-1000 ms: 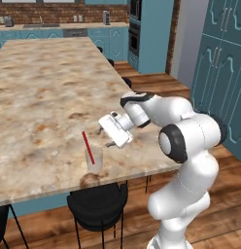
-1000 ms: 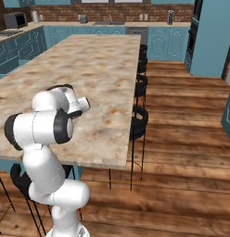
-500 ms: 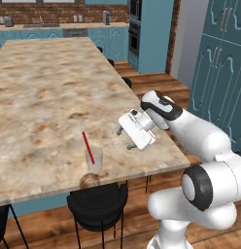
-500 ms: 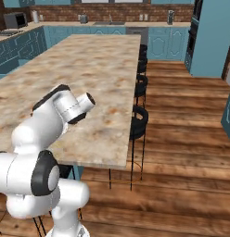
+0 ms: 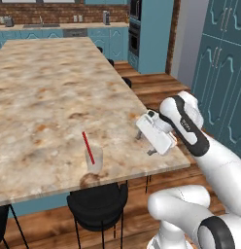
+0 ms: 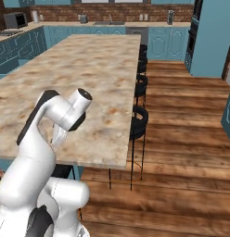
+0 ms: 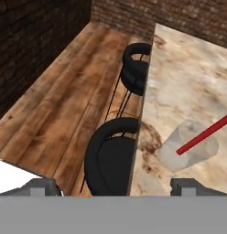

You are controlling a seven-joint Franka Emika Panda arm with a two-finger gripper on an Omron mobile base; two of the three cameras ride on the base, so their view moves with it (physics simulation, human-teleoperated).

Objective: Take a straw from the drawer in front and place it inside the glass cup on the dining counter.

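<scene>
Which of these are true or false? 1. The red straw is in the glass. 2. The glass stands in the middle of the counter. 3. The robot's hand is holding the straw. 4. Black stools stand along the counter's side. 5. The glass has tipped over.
1. True: the straw stands leaning in the glass cup.
2. False: the cup stands near the edge of the dining counter, above a stool.
3. False: the gripper is apart from the straw, to its right in the left base view.
4. True: black stools line the counter's side.
5. False: the cup stands upright.
</scene>
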